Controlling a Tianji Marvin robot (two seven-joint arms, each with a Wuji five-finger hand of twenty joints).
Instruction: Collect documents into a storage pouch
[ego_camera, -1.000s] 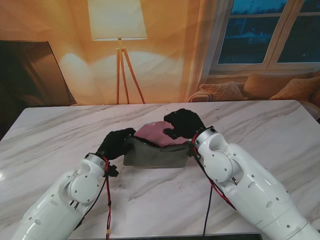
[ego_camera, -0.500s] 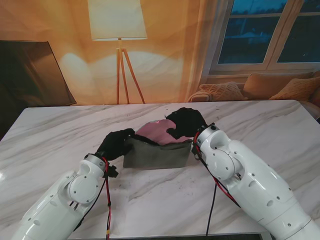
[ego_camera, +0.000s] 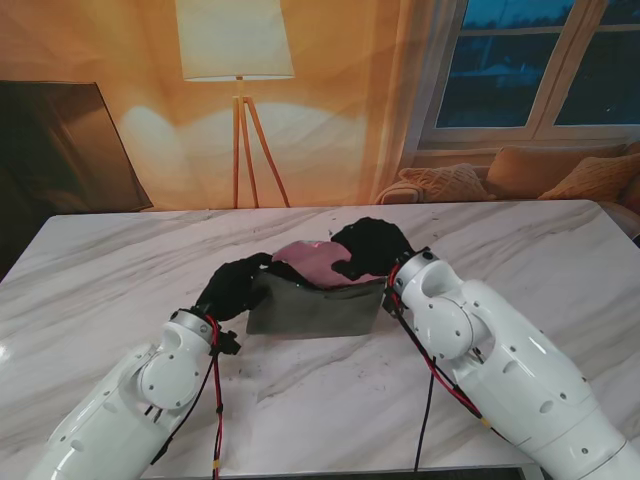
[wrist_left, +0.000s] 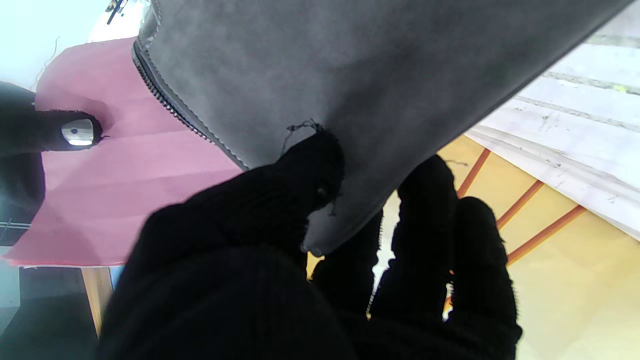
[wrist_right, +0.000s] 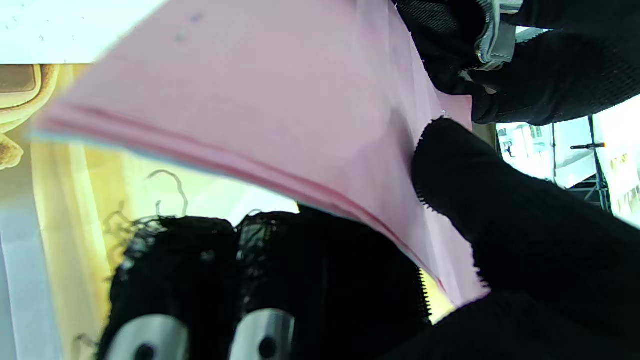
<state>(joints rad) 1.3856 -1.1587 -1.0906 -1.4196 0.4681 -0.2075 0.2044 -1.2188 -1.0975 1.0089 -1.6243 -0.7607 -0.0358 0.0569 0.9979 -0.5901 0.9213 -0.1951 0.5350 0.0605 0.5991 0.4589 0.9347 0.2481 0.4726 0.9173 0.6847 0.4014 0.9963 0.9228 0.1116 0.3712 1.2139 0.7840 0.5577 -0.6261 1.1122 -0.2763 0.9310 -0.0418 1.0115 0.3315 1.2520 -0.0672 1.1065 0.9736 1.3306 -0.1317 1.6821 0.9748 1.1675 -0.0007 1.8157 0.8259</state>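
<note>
A grey zip pouch (ego_camera: 315, 308) stands open-mouthed in the middle of the table. My left hand (ego_camera: 232, 285), in a black glove, is part open around the pouch's left end; the left wrist view shows the pouch (wrist_left: 350, 80) between thumb and fingers (wrist_left: 440, 220). A pink stack of documents (ego_camera: 318, 263) sticks partway out of the pouch's mouth. My right hand (ego_camera: 368, 246) is shut on the documents at their right side; the right wrist view shows the pink sheets (wrist_right: 260, 100) clamped between thumb (wrist_right: 480, 200) and fingers. The documents' lower part is hidden inside the pouch.
The marble table (ego_camera: 540, 260) stretches to both sides. A floor lamp (ego_camera: 238, 60) stands behind its far edge, a sofa with cushions (ego_camera: 520, 175) at the far right, and a dark screen (ego_camera: 60, 145) at the far left.
The pink documents have stayed at about the same depth in the pouch, and my right hand has shifted slightly. The left hand has stayed in place.
</note>
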